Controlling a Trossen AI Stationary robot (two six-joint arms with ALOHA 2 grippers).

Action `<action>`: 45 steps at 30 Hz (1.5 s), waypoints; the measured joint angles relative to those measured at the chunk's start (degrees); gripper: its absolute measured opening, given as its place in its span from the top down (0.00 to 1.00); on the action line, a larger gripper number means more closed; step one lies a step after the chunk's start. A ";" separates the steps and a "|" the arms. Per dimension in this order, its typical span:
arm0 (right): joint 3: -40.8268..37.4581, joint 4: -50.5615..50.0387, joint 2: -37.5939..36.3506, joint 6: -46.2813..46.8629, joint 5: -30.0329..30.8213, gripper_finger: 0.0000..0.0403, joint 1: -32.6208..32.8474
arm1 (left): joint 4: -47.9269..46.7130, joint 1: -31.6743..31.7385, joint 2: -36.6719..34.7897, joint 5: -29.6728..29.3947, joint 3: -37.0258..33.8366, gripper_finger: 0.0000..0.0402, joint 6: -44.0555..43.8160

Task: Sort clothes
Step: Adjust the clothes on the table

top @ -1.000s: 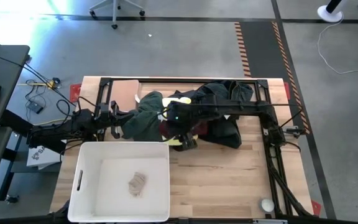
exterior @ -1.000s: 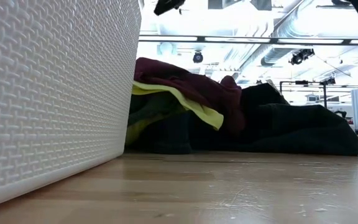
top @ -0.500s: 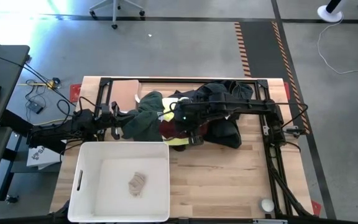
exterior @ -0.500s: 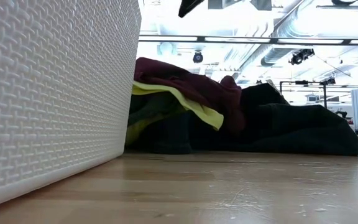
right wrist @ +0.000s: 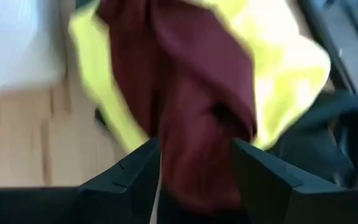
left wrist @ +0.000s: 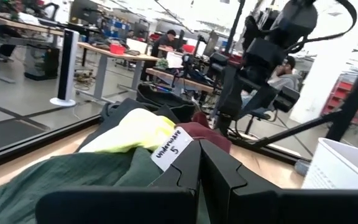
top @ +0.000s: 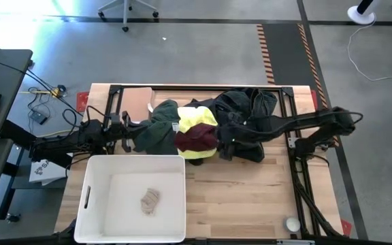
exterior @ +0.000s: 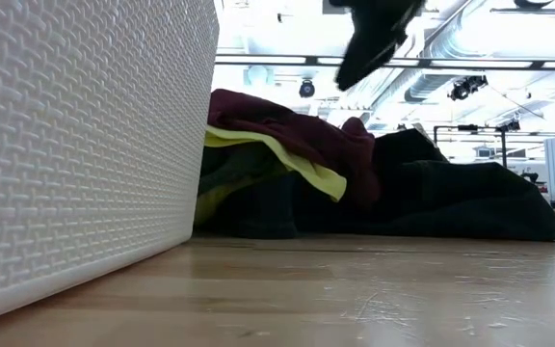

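1. Nearest, a white bin (top: pixel 175 162) sits at the counter (top: pixel 250 197) front, with a small patterned sock (top: pixel 150 201) lying inside.
2. Behind it lies the clothes pile: green (top: pixel 156 133), yellow (top: pixel 199 122), maroon (top: pixel 196 139) and black (top: pixel 250 112) garments.
3. Right tool (top: pixel 227 148) hovers released over the pile's right side, maroon cloth just ahead; judged best to drop straight onto one maroon fold, avoiding the yellow beneath.
4. Left tool (left wrist: pixel 199 163) rests clenched at the green garment, not clearly gripping it.
5. Garments overlap, so layers may lift together.
6. Farther back, a tan board (top: pixel 137 102) lies flat.
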 joint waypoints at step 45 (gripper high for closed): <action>4.64 -7.86 -0.54 -3.43 4.99 0.53 3.51 | -1.31 0.01 0.00 -7.38 -0.02 0.99 -3.95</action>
